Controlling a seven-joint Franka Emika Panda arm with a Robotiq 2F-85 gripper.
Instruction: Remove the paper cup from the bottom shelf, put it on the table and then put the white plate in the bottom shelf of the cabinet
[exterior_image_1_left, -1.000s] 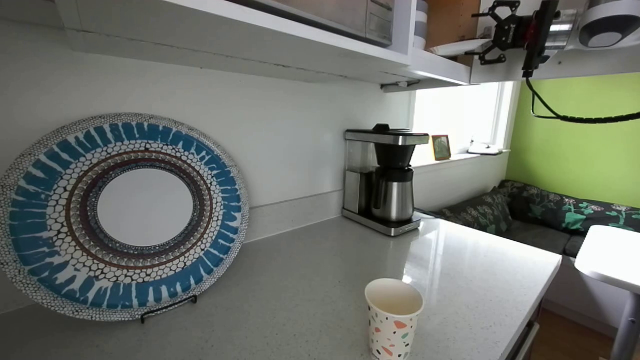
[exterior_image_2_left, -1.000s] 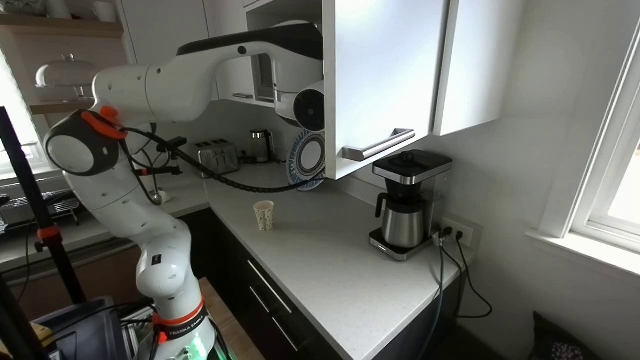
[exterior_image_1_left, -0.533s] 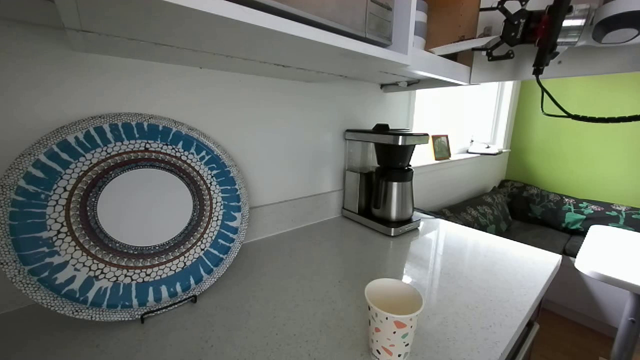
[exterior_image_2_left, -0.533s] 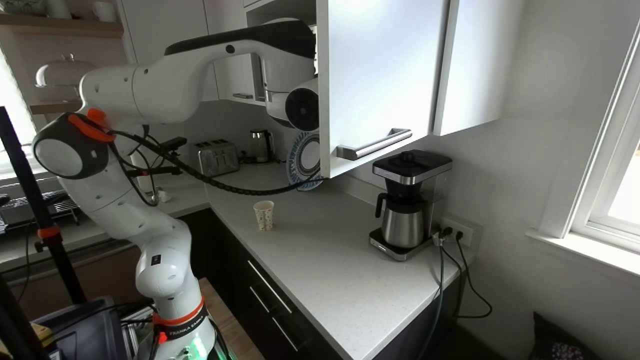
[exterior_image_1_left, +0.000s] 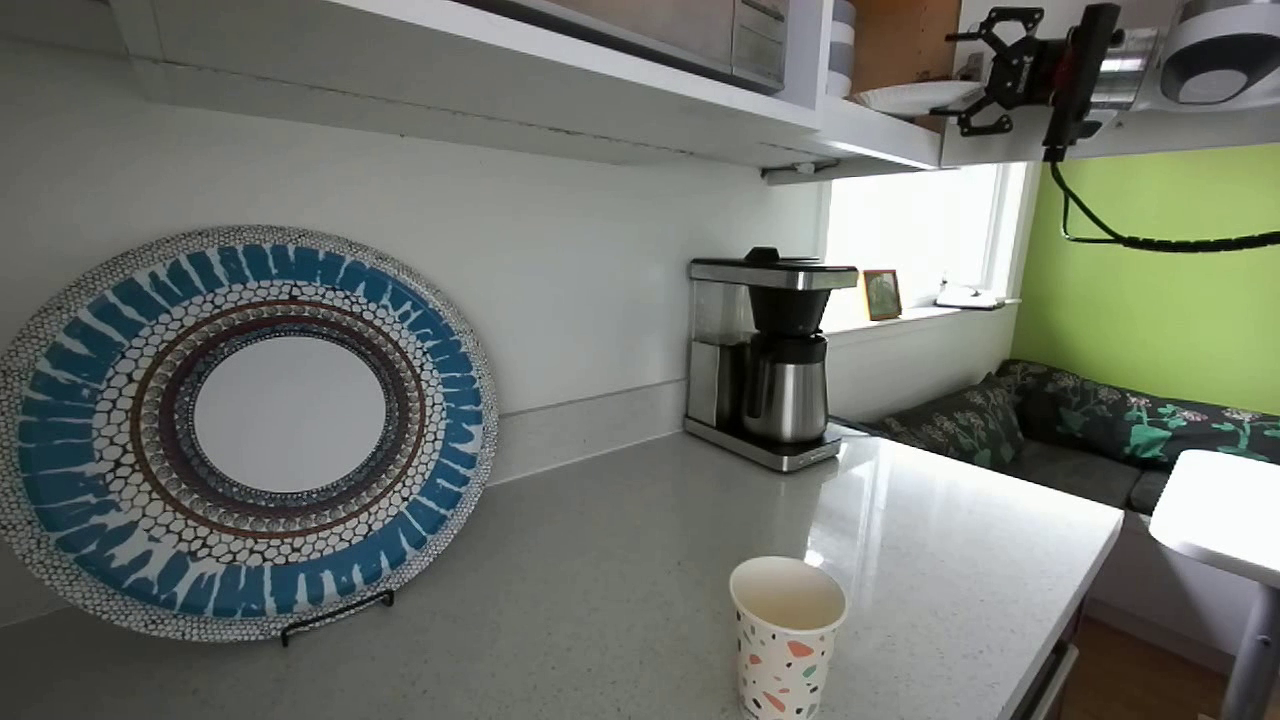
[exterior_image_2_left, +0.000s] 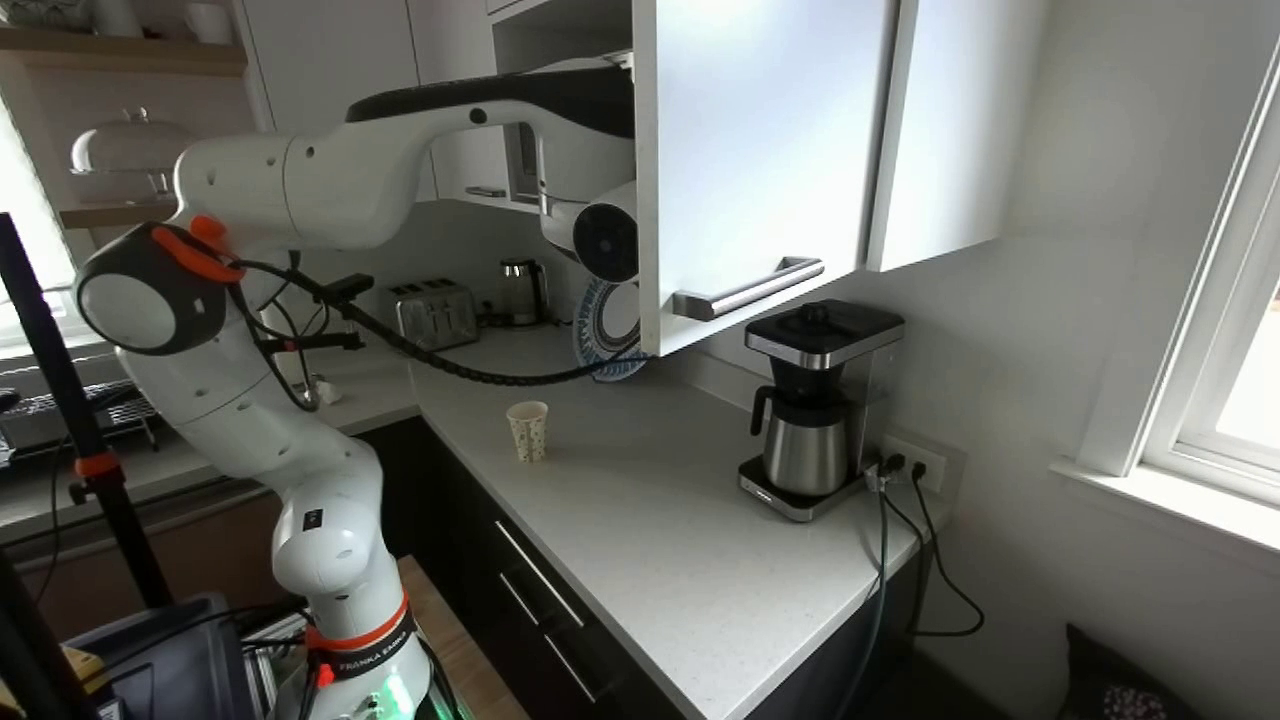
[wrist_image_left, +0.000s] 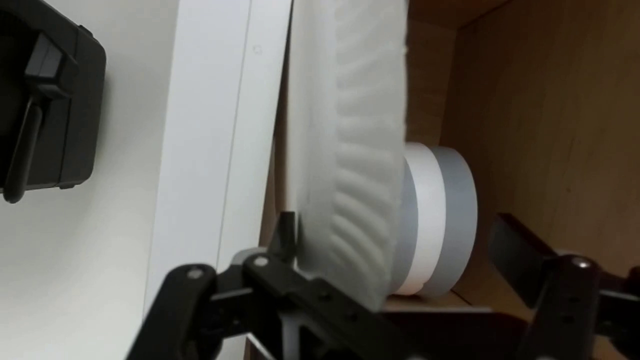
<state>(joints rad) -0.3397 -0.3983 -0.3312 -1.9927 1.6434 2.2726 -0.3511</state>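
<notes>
In both exterior views only, upright paper cup (exterior_image_1_left: 787, 655)

In an exterior view, the paper cup (exterior_image_1_left: 788, 645) stands before the coffee maker (exterior_image_1_left: 770, 362), display plate (exterior_image_1_left: 248, 430) left, cabinet (exterior_image_1_left: 560, 95) above.

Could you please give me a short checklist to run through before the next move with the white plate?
1. Paper cup off the bottom shelf, upright on the table: ok.
2. Cabinet door open: ok.
3. Hand open, not clamped on the white plate: ok.
4. Plate rim clear of the hand: not ok; it lies within the opening.
5. Plate resting fully on the shelf: cannot tell; the contact is hidden.
6. Plate clear of the grey-and-white striped object: cannot tell; they overlap in the wrist view.
</notes>
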